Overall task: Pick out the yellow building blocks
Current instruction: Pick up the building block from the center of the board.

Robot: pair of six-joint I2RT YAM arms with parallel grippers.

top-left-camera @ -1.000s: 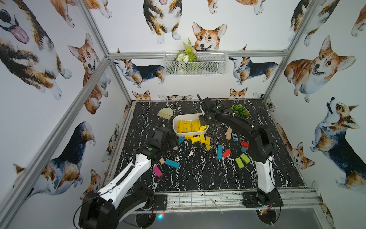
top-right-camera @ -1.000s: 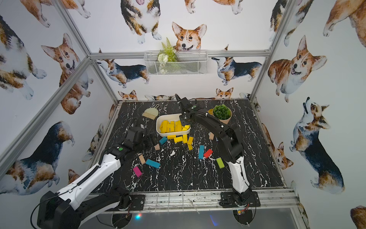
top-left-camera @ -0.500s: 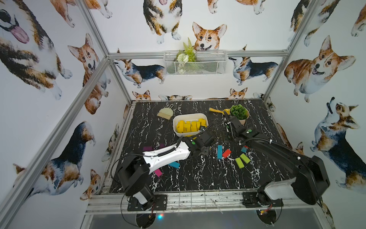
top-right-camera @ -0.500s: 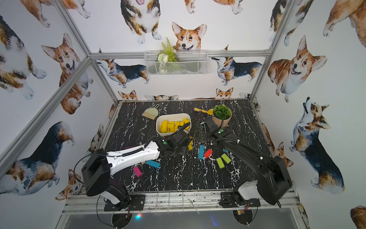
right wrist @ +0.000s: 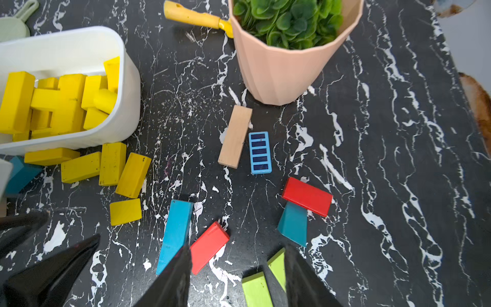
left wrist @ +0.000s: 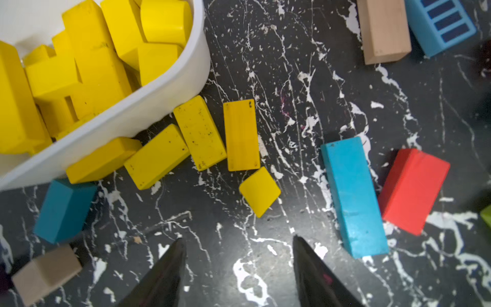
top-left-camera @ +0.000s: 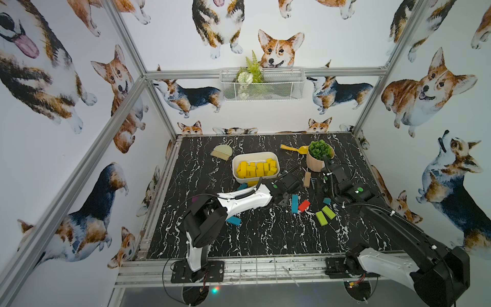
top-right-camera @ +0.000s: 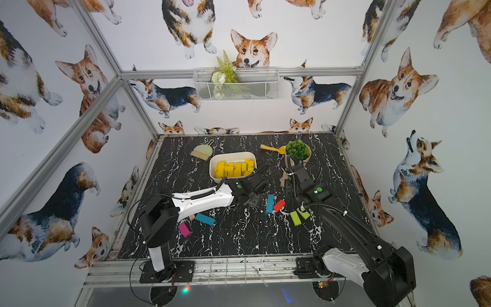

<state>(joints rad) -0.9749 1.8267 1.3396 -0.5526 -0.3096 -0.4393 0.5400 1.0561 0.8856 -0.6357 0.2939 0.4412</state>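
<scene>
Marbled tabletop (left wrist: 318, 79), loose yellow building blocks (left wrist: 240, 135) just beyond spread left pincer (left wrist: 237, 238)

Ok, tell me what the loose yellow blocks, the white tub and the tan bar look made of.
Yellow blocks: likely wood under matte yellow paint; dark chips and scuffs dot the faces.
White tub: probably plastic, smooth rounded wall, soft sheen.
Tan bar: bare unpainted wood; faint grain shows.

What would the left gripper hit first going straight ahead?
Likely the small yellow block, just ahead of the open left gripper; depth is hard to judge.
</scene>
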